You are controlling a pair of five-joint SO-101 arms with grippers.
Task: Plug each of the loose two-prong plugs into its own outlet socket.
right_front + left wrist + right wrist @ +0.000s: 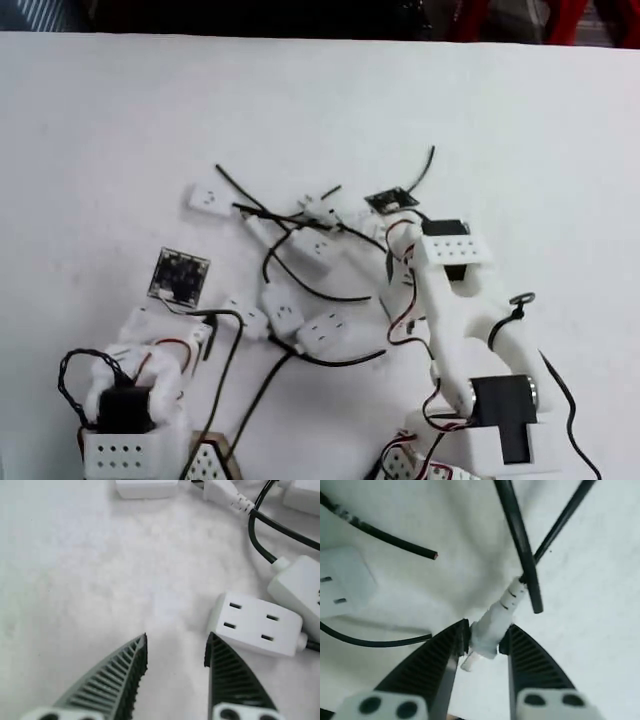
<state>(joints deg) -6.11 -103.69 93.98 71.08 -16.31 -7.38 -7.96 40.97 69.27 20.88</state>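
Observation:
My right gripper (485,631) is shut on a white two-prong plug (496,614) whose black cord (520,535) runs away across the table. A white outlet socket (340,580) lies off to one side of it. In the high view the right arm's wrist (450,248) stands at the right of the tangle. My left gripper (175,642) is open just above the bare table, nothing between its fingers. A white outlet (257,625) with two slot pairs lies right beside one fingertip (215,652). Another loose plug (225,492) lies farther off.
Several white outlets (315,243) and black cords (300,285) are tangled at the table's middle. Two small dark circuit boards (180,273) (392,200) are the cameras on my wrists. A cut cord end (432,555) lies near the right gripper. The white table (320,90) stretches bare beyond.

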